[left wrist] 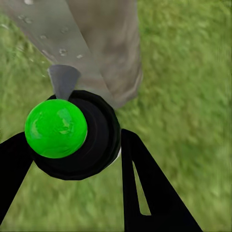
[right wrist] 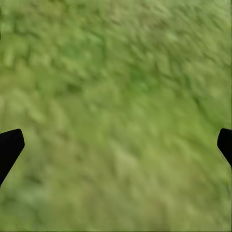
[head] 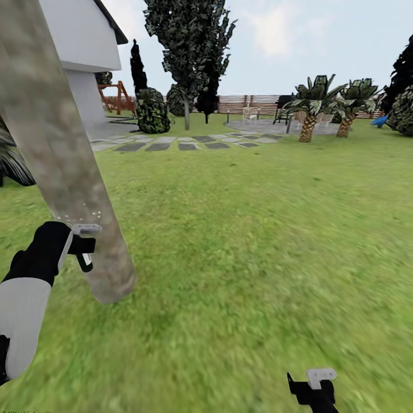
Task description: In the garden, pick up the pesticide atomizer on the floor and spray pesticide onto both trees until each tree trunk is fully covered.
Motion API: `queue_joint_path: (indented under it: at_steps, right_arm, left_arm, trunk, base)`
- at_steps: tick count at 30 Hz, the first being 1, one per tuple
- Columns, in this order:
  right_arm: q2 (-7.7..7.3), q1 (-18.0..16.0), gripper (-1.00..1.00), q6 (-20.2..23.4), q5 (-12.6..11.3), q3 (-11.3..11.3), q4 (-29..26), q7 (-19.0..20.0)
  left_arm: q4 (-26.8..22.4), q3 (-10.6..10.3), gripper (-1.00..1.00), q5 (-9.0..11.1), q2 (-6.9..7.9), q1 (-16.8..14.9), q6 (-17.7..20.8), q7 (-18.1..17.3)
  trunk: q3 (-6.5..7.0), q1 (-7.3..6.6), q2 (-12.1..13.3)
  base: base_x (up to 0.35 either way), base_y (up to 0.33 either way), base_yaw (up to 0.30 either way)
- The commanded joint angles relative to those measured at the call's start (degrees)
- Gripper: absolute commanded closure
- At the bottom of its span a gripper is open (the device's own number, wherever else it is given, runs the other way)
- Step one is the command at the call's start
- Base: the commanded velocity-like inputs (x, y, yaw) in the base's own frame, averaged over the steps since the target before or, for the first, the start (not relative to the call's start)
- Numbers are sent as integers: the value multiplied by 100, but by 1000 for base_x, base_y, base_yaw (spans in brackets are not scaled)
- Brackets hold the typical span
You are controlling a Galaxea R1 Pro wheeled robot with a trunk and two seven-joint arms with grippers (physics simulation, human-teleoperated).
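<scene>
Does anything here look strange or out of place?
Mostly the thick mottled grey-brown tree trunk: it leans steeply instead of standing upright, perhaps only from camera tilt. Tiny white specks float by the left gripper.

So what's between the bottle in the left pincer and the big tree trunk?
Only tiny white spray specks float between the atomizer in the left pincer and the tree trunk, seen in the left wrist view.
</scene>
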Motion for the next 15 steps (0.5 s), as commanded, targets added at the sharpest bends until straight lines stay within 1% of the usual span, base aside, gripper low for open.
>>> queue_joint_path:
  at_steps: [1,13,15]
  right_arm:
    - [0,1,-100,0,1,2,1,0]
    - [0,-3,-100,0,6,3,1,0]
    - [0,0,-100,0,5,0,1,0]
  left_arm:
    - [0,0,100,-1,-1,0,0,0]
    - [0,4,100,-3,-9,3,0,2]
    - [0,3,100,-8,-12,7,0,7]
  trunk:
    - [0,0,0]
    - [0,0,0]
    - [0,0,0]
  base:
    - [223,-209,271]
    - [227,-204,274]
    - [170,-229,154]
